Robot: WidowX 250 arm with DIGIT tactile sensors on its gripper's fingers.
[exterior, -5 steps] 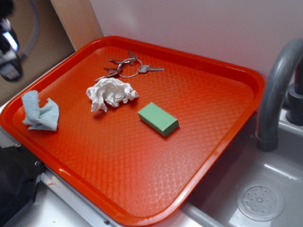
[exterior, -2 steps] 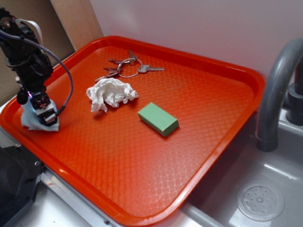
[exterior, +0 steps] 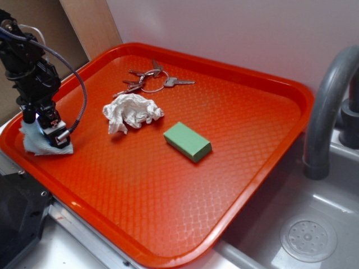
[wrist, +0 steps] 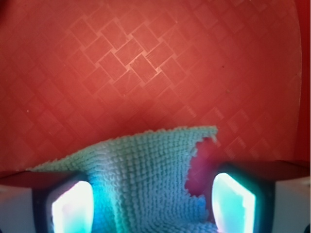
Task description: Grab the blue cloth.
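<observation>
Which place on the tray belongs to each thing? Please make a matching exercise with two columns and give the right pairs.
Things:
1. blue cloth
2. keys
3. green block
4. white tissue wad

Places:
A. far side of the red tray, near the wall
B. under the gripper, between its fingers
C. between the keys and the green block
D. mid-tray, nearest the grey faucet

Pairs: 1-B, 2-A, 3-D, 4-C

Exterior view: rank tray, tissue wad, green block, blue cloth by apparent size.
1. Tray, by far.
2. Tissue wad.
3. Green block and blue cloth: unsure, since the gripper hides part of the cloth.
</observation>
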